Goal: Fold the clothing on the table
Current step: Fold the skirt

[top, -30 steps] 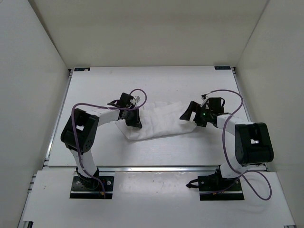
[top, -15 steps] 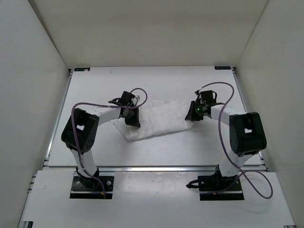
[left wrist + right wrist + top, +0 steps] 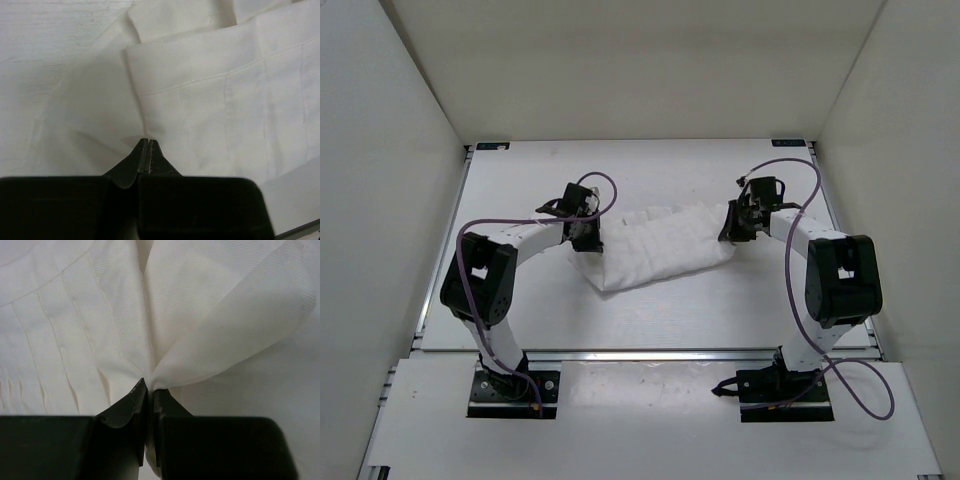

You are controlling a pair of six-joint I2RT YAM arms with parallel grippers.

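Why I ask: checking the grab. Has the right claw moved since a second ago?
Yes. The right claw has shifted up-view, toward the far edge of the table, and now pinches the clothing.

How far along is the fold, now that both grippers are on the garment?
Done: both ends are gripped. The left gripper and right gripper are each shut on an edge of the clothing. In hand: the next fold, not yet made; the clothing lies folded in a strip across the table. Left: the remaining folds.
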